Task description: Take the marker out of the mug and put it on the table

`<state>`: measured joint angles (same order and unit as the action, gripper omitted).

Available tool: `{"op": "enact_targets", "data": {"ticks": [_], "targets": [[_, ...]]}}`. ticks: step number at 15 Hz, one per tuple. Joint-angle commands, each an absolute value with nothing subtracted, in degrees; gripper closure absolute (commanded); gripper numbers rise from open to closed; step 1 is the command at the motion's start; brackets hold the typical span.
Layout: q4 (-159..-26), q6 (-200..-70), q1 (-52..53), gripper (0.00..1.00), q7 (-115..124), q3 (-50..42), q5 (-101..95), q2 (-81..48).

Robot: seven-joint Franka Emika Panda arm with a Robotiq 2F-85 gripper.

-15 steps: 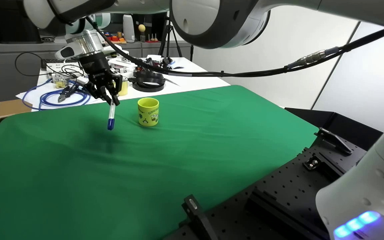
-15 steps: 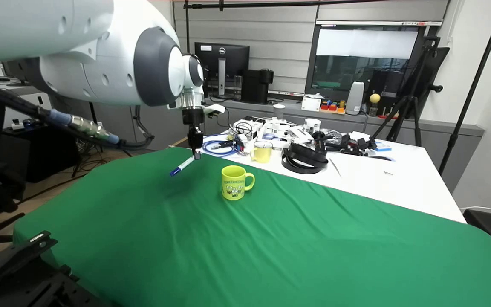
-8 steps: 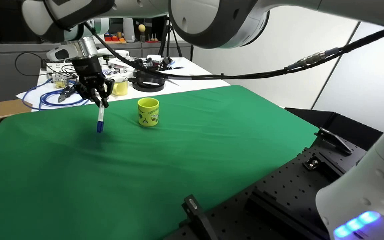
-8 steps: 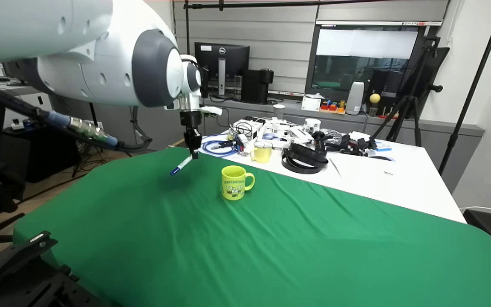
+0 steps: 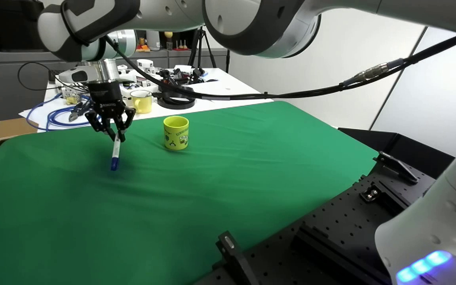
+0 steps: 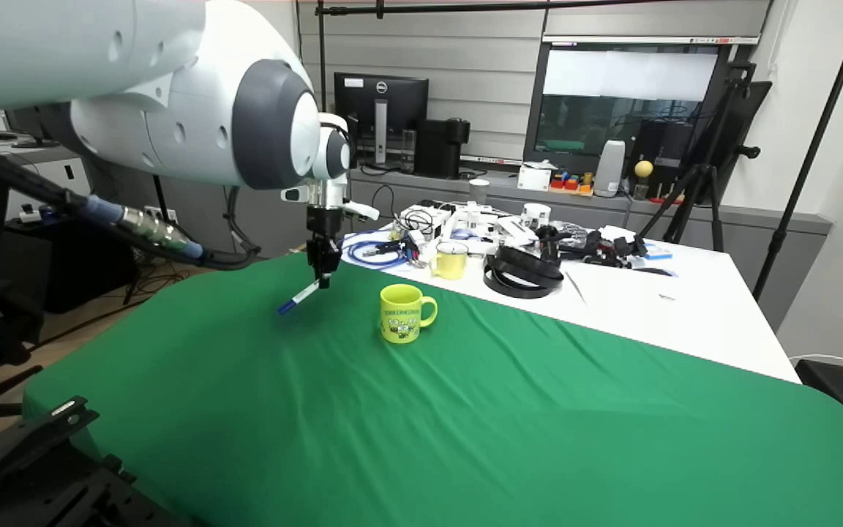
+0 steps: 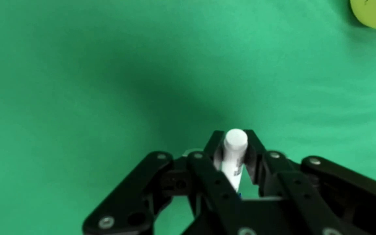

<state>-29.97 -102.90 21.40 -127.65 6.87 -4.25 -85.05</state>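
Lower now than 0.5 s ago, my gripper (image 7: pixel 235 145) pinches the marker (image 5: pixel 116 152) by its white end, aslant over the table (image 5: pixel 196 194) and apart from the mug (image 5: pixel 176 135), so releasing at this tilt could send it rolling.

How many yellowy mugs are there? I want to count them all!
2. The yellow-green mug stands on the green-covered table, and the yellow mug stands on the white desk beyond it. More might be hidden behind other things there.
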Motion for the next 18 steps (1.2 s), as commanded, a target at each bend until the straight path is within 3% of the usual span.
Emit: {"op": "enact_targets", "data": {"ticks": [1, 5, 6, 8, 15, 16, 18], "targets": [[-31.9, -103.6, 20.5, 0.95, -129.7, 8.3, -2.9, -85.1], [-32.7, -102.0, 20.4, 0.95, -129.6, 8.7, -2.4, -85.1], [-32.1, -101.2, 20.5, 0.54, -129.4, 8.8, -2.4, -85.1], [-29.5, -98.7, 20.5, 0.47, -129.2, 9.0, -2.5, -85.1], [-19.7, -88.7, 20.7, 0.01, -129.6, 7.7, -3.2, -84.0], [-18.7, -90.0, 21.1, 0.19, -128.8, 7.8, -2.9, -85.7], [-18.0, -88.5, 21.0, 0.04, -128.9, 7.5, -2.8, -85.2]]}}
